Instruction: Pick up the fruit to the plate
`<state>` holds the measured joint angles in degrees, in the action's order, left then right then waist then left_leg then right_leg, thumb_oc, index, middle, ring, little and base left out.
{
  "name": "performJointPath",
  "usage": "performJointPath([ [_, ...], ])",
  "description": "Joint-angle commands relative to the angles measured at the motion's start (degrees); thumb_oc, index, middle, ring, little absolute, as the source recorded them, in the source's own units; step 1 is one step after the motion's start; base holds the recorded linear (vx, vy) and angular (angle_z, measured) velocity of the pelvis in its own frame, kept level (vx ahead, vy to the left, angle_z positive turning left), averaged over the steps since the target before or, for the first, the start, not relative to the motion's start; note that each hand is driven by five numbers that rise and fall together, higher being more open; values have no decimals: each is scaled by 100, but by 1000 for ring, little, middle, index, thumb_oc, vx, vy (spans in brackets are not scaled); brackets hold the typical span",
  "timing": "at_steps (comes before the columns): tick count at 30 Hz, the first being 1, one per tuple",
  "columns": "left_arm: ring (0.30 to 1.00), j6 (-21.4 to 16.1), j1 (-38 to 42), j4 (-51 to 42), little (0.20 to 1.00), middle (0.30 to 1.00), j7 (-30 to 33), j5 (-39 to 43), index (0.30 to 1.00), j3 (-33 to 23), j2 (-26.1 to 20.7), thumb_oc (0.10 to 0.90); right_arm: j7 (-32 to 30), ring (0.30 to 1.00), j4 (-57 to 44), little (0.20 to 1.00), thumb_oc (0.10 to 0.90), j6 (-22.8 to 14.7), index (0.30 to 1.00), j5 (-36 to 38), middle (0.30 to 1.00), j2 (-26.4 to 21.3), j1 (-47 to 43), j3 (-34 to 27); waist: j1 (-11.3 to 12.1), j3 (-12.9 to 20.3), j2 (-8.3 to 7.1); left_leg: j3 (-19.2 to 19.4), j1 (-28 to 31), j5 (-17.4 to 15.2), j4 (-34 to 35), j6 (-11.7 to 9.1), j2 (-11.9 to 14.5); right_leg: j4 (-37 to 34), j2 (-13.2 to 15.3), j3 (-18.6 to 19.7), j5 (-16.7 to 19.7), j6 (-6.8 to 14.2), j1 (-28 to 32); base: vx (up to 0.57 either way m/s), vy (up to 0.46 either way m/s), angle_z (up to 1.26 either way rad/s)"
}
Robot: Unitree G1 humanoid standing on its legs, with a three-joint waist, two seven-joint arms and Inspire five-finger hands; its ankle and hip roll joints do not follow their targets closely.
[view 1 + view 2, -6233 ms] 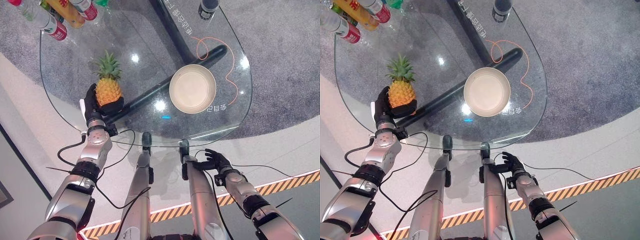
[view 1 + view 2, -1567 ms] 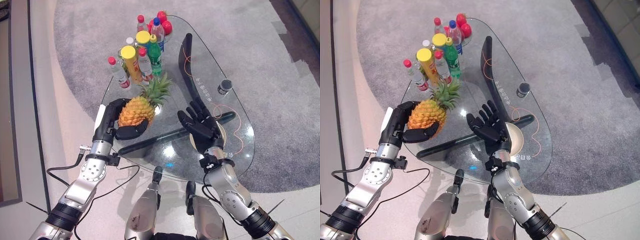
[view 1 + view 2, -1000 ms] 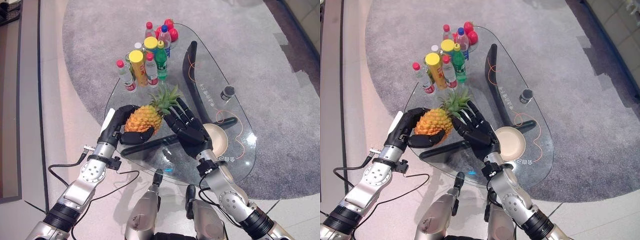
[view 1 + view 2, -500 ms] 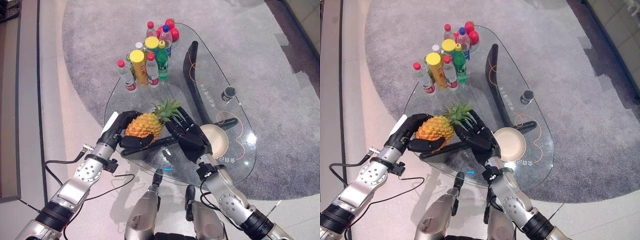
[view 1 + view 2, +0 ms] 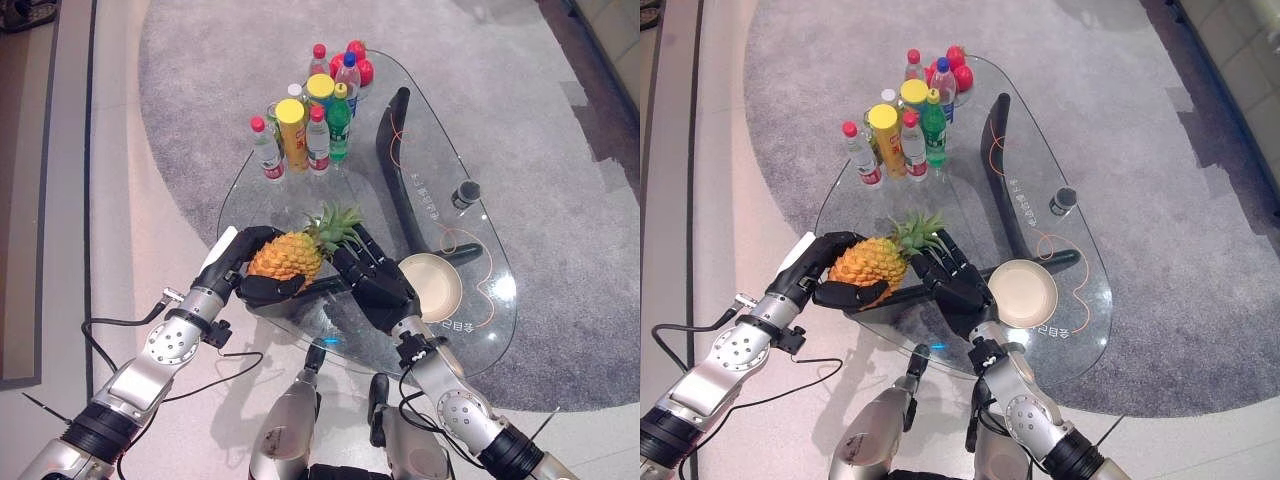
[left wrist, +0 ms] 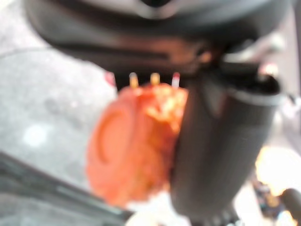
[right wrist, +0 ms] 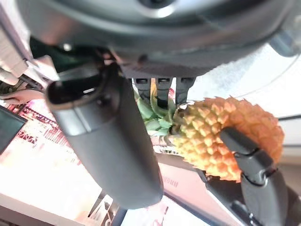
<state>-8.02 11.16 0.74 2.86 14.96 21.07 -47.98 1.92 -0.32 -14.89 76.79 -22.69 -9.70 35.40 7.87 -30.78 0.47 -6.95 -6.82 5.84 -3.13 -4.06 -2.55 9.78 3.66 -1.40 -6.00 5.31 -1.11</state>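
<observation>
My left hand (image 5: 238, 272) holds a pineapple (image 5: 287, 256) on its side above the near left part of the glass table (image 5: 480, 340), fingers and thumb curled round its orange body. The left wrist view shows the pineapple's base (image 6: 131, 146) beside my thumb (image 6: 221, 141). My right hand (image 5: 375, 282) is open, its straight fingers reaching against the green crown (image 7: 157, 110) from the right. The left hand's finger (image 7: 254, 165) wraps the pineapple (image 7: 225, 136) in the right wrist view. A round cream plate (image 5: 432, 287) lies on the glass just right of my right hand.
Several bottles and a yellow can (image 5: 305, 120) stand in a cluster at the table's far end, with red fruit (image 5: 360, 65) behind them. A small dark cylinder (image 5: 463, 193) and an orange cord loop (image 5: 470, 250) lie near the right edge. Grey carpet lies beyond and beside the table, with pale floor on its near side.
The pineapple has been lifted off the table and turned on its side by my left hand. My right hand rose from below the table edge and its fingers met the crown.
</observation>
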Motion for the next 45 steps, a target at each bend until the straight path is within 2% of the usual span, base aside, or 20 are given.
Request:
performJointPath([
  [1,300,-900,366,-1237,200,300,-933,-158,300,644,99,100,1609,900,-1180,900,800,4,900,59,900,494,-820,335,-81,156,-6,-102,349,-871,-683,586,-617,-149,-164,34,638,545,-211,43,-37,1],
  [4,300,-896,433,-1197,200,300,-937,-45,300,742,16,100,2227,900,-1248,900,800,24,900,159,900,491,-897,437,-57,166,-24,-145,399,-911,-689,589,-618,-154,-172,32,625,569,-162,51,-30,2],
  [7,300,-922,485,-1128,200,300,-928,2,300,848,-29,100,2366,900,-1288,900,800,-116,900,140,900,482,-1010,574,-34,203,-32,-186,463,-931,-678,601,-625,-171,-183,49,621,579,-100,82,-24,5],
  [9,300,-1009,508,-1032,200,300,-922,-29,300,938,-36,100,2125,900,-1199,900,800,-290,900,263,900,506,-1046,632,-26,273,-28,-216,504,-951,-679,607,-647,-162,-192,68,606,583,-74,88,5,10],
  [14,300,-1125,405,-1021,200,300,-778,-262,300,997,26,100,909,900,-920,900,800,-771,900,342,900,633,-826,501,-72,357,-16,-204,554,-949,-660,616,-662,-139,-193,89,589,578,-77,32,14,1],
  [16,300,-1141,354,-1042,200,300,-729,-335,300,959,49,100,613,900,-842,900,800,-937,900,325,900,665,-707,404,-95,342,-13,-191,556,-942,-653,622,-660,-136,-196,103,595,576,-95,0,0,0],
  [20,300,-1189,264,-1104,200,300,-677,-461,300,880,45,100,223,900,-877,900,800,-1091,900,218,900,679,-521,310,-121,285,-23,-180,551,-940,-646,622,-639,-130,-202,114,616,597,-133,0,0,0],
  [22,300,-1256,257,-1142,200,300,-633,-615,300,838,15,100,-351,900,-910,900,800,-1146,900,-33,900,657,-496,273,-134,246,-38,-173,537,-932,-645,625,-629,-103,-219,133,637,613,-183,-25,-39,-1],
  [25,300,-1317,296,-1198,200,300,-487,-839,300,799,-50,100,-909,900,-869,900,800,-1145,900,-291,900,651,-539,233,-138,193,-49,-168,557,-914,-624,622,-615,-105,-227,139,667,618,-190,-7,-11,0],
  [26,300,-1317,296,-1198,200,300,-487,-840,300,799,-50,100,-913,900,-872,900,800,-1144,900,-293,900,651,-539,234,-138,192,-49,-168,559,-914,-623,622,-614,-105,-227,139,668,618,-189,0,0,0],
  [27,300,-1364,281,-1189,200,300,-361,-963,300,734,-79,100,-1268,900,-821,900,800,-1027,900,-386,900,643,-506,189,-149,168,-62,-157,583,-896,-588,627,-603,-104,-233,147,694,627,-202,0,0,0],
  [31,300,-1398,204,-1232,200,300,-160,-1130,300,606,-85,100,-1686,900,-755,900,800,-954,900,-344,900,648,-385,125,-147,134,-88,-141,612,-868,-558,635,-574,-90,-233,147,732,646,-212,0,0,0],
  [40,300,-1517,34,-1261,200,300,139,-1399,300,381,-16,100,-1743,900,-652,900,800,-828,900,-137,900,826,-233,128,-95,99,-110,-154,634,-828,-494,653,-551,-68,-225,101,800,666,-277,0,0,0],
  [45,300,-1589,-14,-1274,200,300,208,-1550,300,276,20,100,-1568,900,-584,900,800,-779,900,84,900,906,-154,147,-75,99,-120,-167,672,-818,-454,673,-547,-73,-227,95,812,656,-269,0,0,0],
])
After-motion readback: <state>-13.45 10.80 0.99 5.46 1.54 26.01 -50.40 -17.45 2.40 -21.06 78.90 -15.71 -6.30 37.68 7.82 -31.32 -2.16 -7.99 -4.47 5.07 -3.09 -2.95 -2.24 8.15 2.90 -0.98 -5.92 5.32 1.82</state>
